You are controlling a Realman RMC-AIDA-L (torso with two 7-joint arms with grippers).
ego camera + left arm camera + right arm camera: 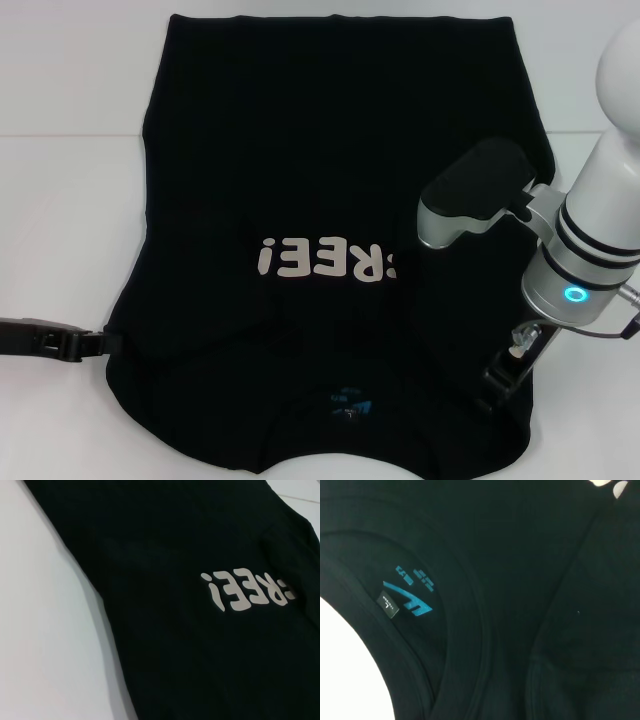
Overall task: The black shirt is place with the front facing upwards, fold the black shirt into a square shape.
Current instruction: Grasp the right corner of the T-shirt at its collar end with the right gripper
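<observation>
Black shirt [330, 200] lay flat on white table [60, 250], long axis 12-to-6, collar at 6. Right gripper [508, 375] over 5 o'clock shoulder, nearer; left gripper [50, 340] at 8 o'clock edge. Finger spread: cannot tell for either.

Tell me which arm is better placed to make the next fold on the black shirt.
Probably the right. Its pincer is over the black shirt by the shoulder on that side, near the collar. The left pincer sits low at the opposite edge, by a sleeve that looks already folded in.
</observation>
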